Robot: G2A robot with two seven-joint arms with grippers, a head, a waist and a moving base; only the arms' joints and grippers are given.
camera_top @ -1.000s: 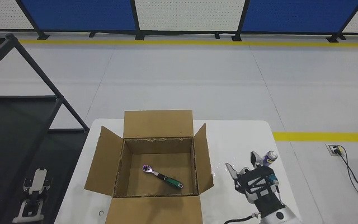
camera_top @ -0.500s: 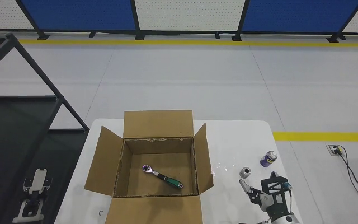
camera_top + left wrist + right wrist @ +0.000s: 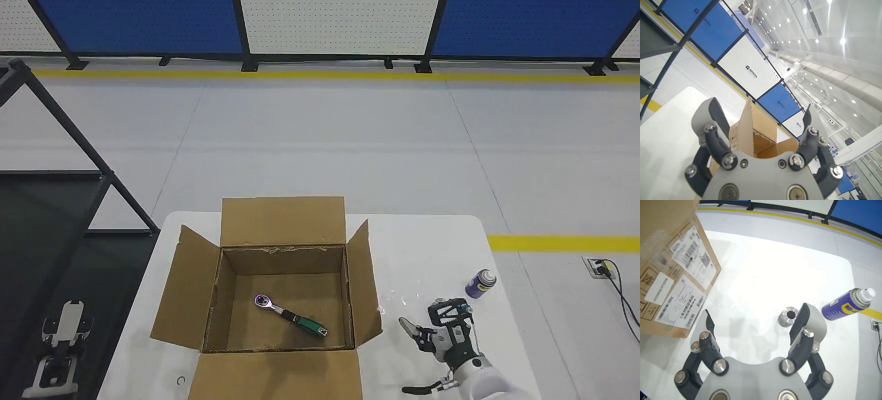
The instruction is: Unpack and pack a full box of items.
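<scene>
Grey right pincer (image 3: pixel 756 308), spread wide, hangs low over the table (image 3: pixel 762 266), metal cylinder (image 3: pixel 787 318) beside one finger.

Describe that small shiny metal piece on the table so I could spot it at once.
Start at the open cardboard box on the white table and look toward the blue spray can. Between them, nearer the can, a short cylinder stands beside the open right gripper. Unlike the taller blue can, it is squat bare metal with a dark hole on top.
</scene>
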